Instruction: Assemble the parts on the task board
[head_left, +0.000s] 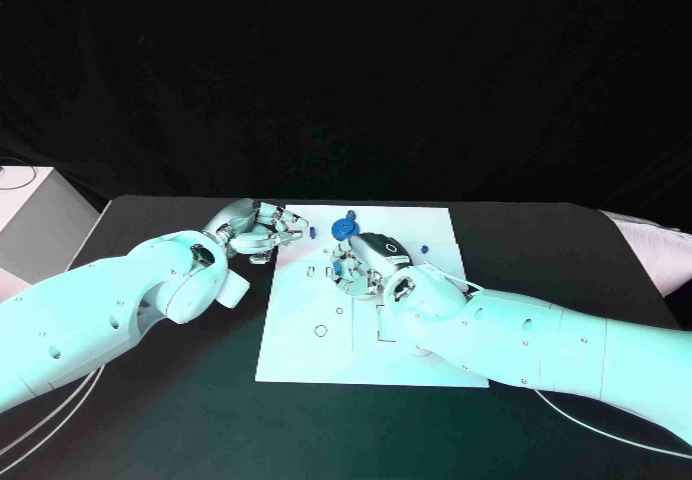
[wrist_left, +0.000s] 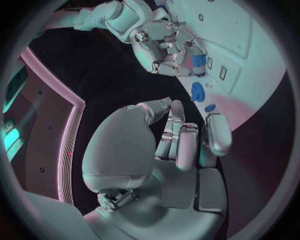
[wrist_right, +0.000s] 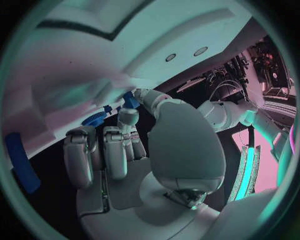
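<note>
Two-handed assembly over the task board (head_left: 310, 350), white plate in mid-table. Right hand (head_left: 369, 268) poised over the board's far half, fingers bent downward around a small blue part (wrist_left: 199, 61); seen from the left wrist view as pinched among the fingertips, so judged held rather than merely touched. Left hand (head_left: 257, 232) at the board's far left corner, fingers curled together; whether anything lies inside them cannot be told. Round blue part (head_left: 343, 228) standing on the board near its far edge, between the two hands and just beyond the right hand; a further small blue piece (head_left: 426, 248) lying beside the right hand toward the board's right edge. Step in hand judged to be holding the pinched part over the printed outlines of the board. Best done by holding the part square to the board, lowering slowly and straight, easing the grip only once the part sits flush, and keeping the left hand off the round part to avoid knocking it. Exact outline beneath the right hand hidden by the fingers.
</note>
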